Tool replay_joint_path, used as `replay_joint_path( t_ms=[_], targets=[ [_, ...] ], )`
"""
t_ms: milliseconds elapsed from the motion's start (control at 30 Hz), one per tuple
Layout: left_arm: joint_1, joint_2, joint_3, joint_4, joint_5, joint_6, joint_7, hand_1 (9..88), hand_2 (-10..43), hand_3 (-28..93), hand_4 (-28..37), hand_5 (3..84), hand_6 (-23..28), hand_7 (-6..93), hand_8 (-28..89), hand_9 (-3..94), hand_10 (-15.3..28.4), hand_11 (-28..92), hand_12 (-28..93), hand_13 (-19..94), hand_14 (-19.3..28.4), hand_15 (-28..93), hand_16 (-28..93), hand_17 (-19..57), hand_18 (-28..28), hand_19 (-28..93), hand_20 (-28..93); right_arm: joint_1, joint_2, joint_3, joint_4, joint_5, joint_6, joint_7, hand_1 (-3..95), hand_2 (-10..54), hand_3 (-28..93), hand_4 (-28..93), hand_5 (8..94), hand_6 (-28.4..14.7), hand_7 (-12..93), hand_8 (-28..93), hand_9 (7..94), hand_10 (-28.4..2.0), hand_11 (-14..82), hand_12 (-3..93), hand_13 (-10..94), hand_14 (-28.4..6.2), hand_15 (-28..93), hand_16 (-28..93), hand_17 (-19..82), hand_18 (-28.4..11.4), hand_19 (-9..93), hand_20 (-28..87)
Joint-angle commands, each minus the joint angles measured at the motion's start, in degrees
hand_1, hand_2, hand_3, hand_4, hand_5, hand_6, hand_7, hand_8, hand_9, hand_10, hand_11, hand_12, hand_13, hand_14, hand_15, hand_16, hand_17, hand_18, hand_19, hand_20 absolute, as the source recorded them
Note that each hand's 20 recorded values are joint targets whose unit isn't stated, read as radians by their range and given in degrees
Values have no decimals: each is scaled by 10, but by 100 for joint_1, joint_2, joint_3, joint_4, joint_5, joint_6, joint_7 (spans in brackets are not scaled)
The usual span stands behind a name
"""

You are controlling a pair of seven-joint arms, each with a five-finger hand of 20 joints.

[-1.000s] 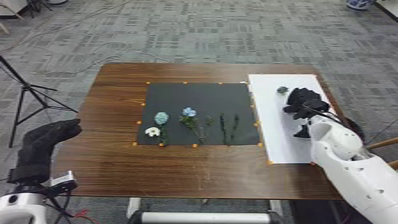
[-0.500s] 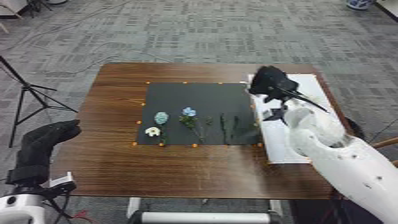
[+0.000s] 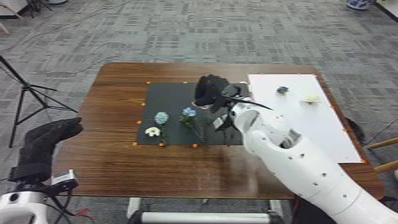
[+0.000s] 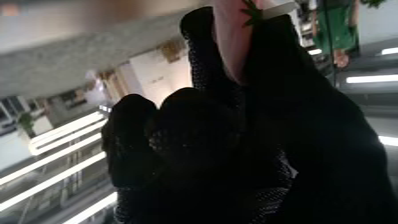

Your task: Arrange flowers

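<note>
In the head view my right hand [image 3: 211, 90] is over the black mat [image 3: 169, 95], its arm crossing the mat's right part and hiding the stems there. In the right wrist view the hand [image 4: 200, 135] is shut on a pink flower [image 4: 233, 35] with a green leaf, pinched between thumb and fingers. A teal flower [image 3: 161, 118], a white flower [image 3: 153, 131] and a light blue flower [image 3: 189, 112] lie on the mat. On the white sheet [image 3: 302, 130] are a small blue flower [image 3: 282, 90] and a pale yellow flower [image 3: 311, 99]. My left hand [image 3: 37, 150] is nearly closed left of the table.
Orange markers line the mat and the sheet. The brown table [image 3: 115, 175] reaches beyond them on the left and at the front. A black tripod [image 3: 34, 95] stands on the floor to the left, and a wooden chair part [image 3: 386, 157] is at the right.
My right hand has moved left from the white sheet to over the black mat, uncovering the pale yellow flower. The left hand has stayed in place.
</note>
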Motion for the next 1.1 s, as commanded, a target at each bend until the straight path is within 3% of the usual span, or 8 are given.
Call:
replay_joint_path(
  t_ms=[33,533,800,1100],
  targets=[
    [83,-47,-41,-40,-18,-29,-58,212,-8,705,-283,546,5,198,-84,540,142,211,143,435,171,241,26,53,142,158,211,-111,31,55,137,-27,-11,47,592,-82,560,-178,801,18,174,57,886,-99,98,256,894,-34,581,359,602,-148,932,562],
    [-37,-8,-2,23,35,-188,-115,225,-31,707,-281,541,4,195,-82,532,139,204,146,426,171,244,29,41,149,169,215,-104,-181,95,239,187,217,165,554,-83,586,-173,795,30,169,41,843,-98,70,190,897,-42,563,357,600,-147,932,558],
    [-80,22,-3,35,74,-246,-165,233,-40,704,-274,537,5,192,-82,529,139,203,145,421,171,240,29,37,151,174,215,-160,-242,166,262,175,41,118,508,-83,584,-156,762,21,151,37,803,-106,111,134,901,-44,537,361,596,-148,932,540],
    [-76,32,-13,37,68,-262,-165,241,-46,698,-262,536,4,191,-81,527,138,202,145,419,171,237,31,35,152,175,214,-137,-201,209,240,94,-158,160,437,-95,655,-161,646,20,153,-24,675,-121,93,140,869,-50,538,356,567,-148,932,509]
  ],
)
